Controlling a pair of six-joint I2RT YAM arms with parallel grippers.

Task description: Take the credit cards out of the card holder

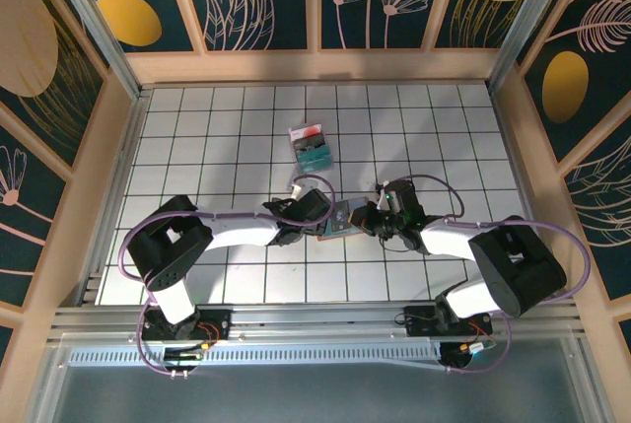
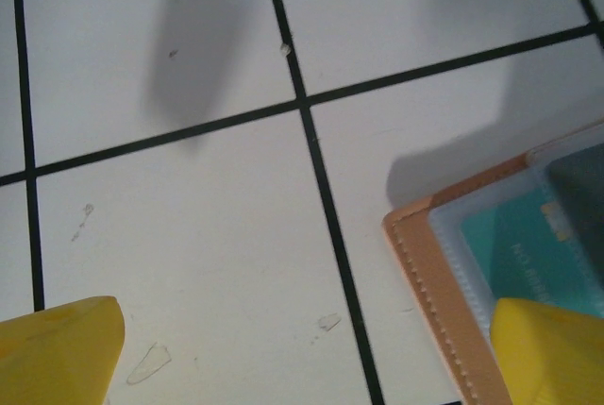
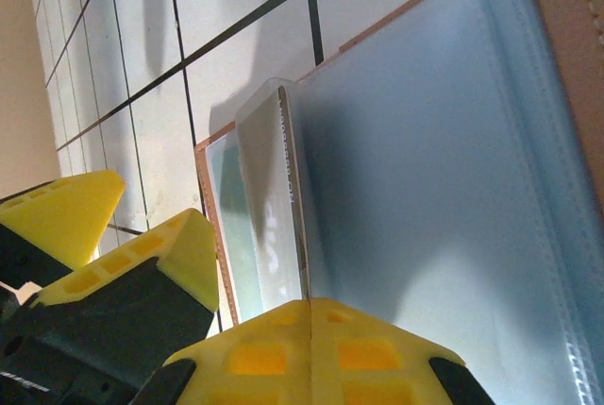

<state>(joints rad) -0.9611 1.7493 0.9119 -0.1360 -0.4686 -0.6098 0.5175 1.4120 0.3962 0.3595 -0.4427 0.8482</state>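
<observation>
Ideally, right jaws pinching the card holder (image 1: 340, 218) sleeve (image 3: 269, 169) hold firm; spread left jaws take the teal card (image 2: 519, 244).

Bare white tiles of the table (image 1: 197, 127) are lying open along the left, right and far sides. A teal pack (image 1: 314, 147) is sitting beyond the centre. The left gripper (image 2: 310, 306) and right gripper (image 3: 310, 306) are crowding the card holder (image 2: 420, 273) from opposite sides, blocking approach there.
</observation>
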